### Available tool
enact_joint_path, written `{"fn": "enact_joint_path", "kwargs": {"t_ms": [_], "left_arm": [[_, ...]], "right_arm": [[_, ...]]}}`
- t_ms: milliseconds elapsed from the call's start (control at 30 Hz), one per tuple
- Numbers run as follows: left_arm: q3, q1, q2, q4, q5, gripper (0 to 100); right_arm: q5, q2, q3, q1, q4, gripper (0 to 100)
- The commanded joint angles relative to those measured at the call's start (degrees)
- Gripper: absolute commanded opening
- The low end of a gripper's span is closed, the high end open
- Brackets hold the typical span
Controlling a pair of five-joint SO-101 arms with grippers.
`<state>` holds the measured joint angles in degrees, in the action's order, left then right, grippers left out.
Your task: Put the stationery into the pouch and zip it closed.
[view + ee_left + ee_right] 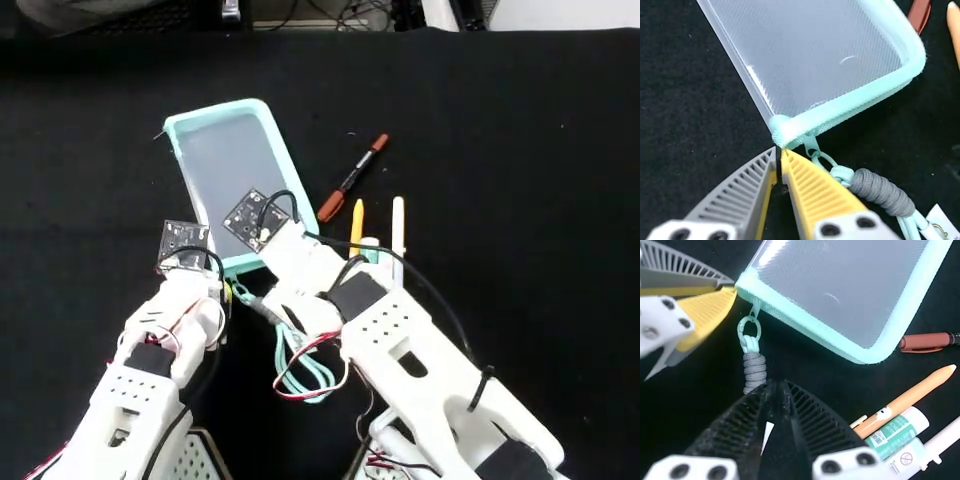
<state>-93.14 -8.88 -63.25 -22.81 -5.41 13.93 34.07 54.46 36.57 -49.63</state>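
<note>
Pouch (225, 165) corner is pinched by the closed left hand (778, 152); the closed right hand (777, 385) half hides the zip cord (754, 370).

Prohibition sign (905, 458) on glue stick (897, 437)

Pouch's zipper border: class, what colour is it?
Mint green; the pouch's zipper border shows best in the left wrist view.

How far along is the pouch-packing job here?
Done: nothing packed; the marker, orange pen, white pen and glue stick lie beside the pouch. In hand: left gripper pinches the pouch's zip corner; right gripper sits shut over the grey cord. Left: load everything, zip.
</note>
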Motion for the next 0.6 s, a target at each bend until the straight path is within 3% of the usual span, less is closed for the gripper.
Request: {"fn": "enact_joint_path", "kwargs": {"t_ms": [0,133,300,567], "left_arm": [[3.3,-0.4,-0.3,0.6,-0.2,3],[2.1,-0.4,-0.3,0.9,-0.2,3],[0.5,-0.3,-0.3,1.1,-0.2,3],[0.4,6.5,-0.3,1.1,-0.5,3]], "right_arm": [[1.3,2.2,-0.2,-0.7,-0.6,1.4],[1.1,1.8,-0.1,-0.7,-0.6,4.2],[-3.5,1.8,2.9,1.5,0.6,24.6],[-3.5,1.8,6.5,6.1,3.8,19.9]]}}
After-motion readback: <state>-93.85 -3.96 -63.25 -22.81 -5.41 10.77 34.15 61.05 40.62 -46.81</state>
